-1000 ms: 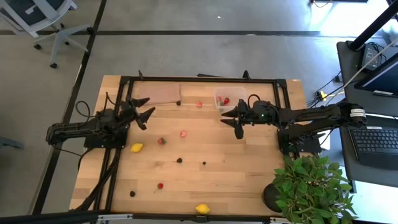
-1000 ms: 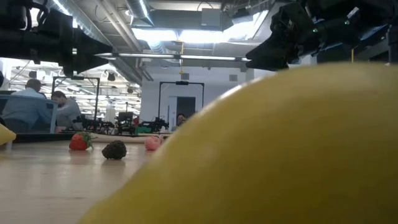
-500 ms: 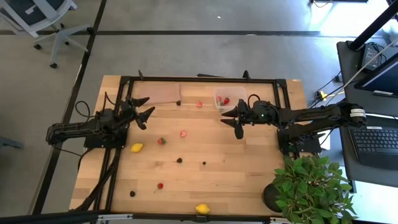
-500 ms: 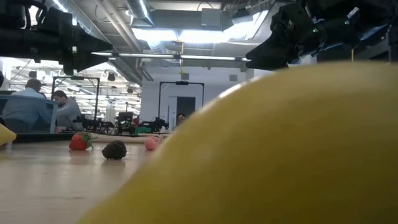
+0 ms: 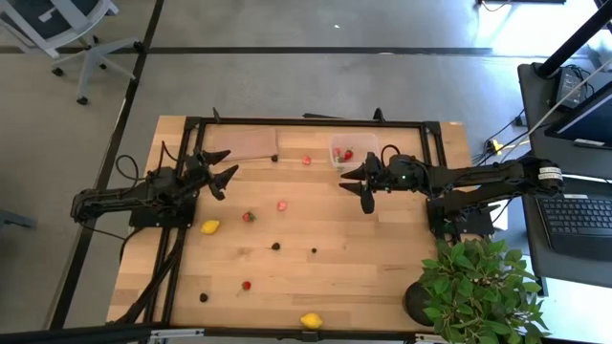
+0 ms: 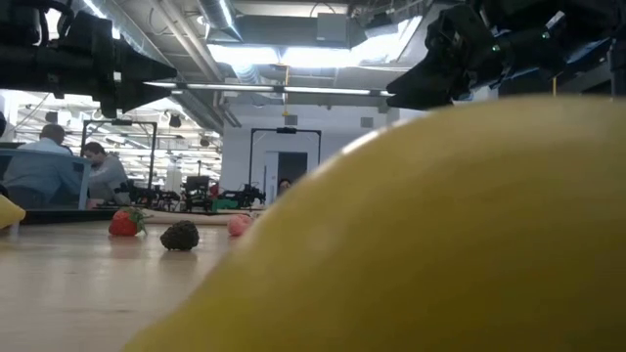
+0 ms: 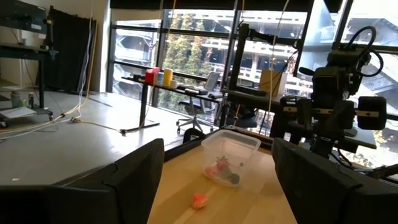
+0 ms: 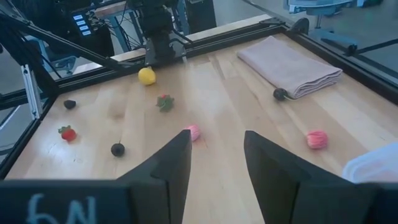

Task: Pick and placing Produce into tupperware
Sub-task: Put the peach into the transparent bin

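On the counter: wooden top inside a black frame, seen from above, with small fruit scattered across it.
Tub: clear plastic tub at the far edge of the counter, right of the middle; red pieces lie inside it, and the left wrist view shows reddish pieces and a darker one in it.
Left hand: left hand hovers over the left part of the counter, near the cloth, fingers spread wide, nothing between them.
Right hand: right hand hangs just in front of the tub, fingers partly apart with bare wood showing between them; it holds nothing.
Lemons: one lemon lies near the left frame rail; the other lemon sits at the near edge, filling most of the low view.
Strawberries: red ones at and; a paler pink one lies mid-counter.
Dark berries, and one touching the corner of the cloth.
Cloth: folded brown cloth lies flat at the far edge, left of the tub.
Plant: green potted plant at the near right corner.
Writing: pale characters on the right wrist's dark body, seemingly "6N"; I cannot read them with certainty.
Room: people sit at desks beyond the counter in the low view.
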### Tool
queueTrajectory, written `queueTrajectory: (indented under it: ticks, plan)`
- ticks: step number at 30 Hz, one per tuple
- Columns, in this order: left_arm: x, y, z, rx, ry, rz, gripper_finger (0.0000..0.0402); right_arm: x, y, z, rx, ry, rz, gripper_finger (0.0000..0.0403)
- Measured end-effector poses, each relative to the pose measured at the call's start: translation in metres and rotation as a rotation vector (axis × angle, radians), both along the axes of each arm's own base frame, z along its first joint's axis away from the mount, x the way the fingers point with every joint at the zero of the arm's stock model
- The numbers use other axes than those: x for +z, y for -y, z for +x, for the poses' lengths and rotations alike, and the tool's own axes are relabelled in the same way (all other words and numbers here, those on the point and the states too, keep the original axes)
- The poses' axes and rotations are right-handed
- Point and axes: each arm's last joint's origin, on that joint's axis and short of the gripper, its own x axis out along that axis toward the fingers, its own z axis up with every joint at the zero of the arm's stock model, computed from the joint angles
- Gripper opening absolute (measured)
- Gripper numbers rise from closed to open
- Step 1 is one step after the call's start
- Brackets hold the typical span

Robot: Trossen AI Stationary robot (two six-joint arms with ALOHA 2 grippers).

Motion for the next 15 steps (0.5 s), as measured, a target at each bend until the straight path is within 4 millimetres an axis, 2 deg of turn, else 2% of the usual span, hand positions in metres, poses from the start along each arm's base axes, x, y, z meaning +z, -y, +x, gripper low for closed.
queueTrajectory:
  ticks: [6, 12, 15]
  plan:
    - [0.001, 0.000, 0.000, 0.000, 0.031, -0.026, 0.0291, 0.000, 0.000, 0.000, 0.002, -0.001, -0.009, 0.0152]
    - [0.013, -0.001, -0.003, 0.018, 0.126, -0.106, 0.0291, 0.000, 0.000, 0.000, 0.002, -0.001, -0.009, 0.0152]
    - [0.020, -0.001, 0.000, 0.023, 0.098, -0.114, 0.0291, 0.000, 0.000, 0.000, 0.002, -0.001, -0.009, 0.0152]
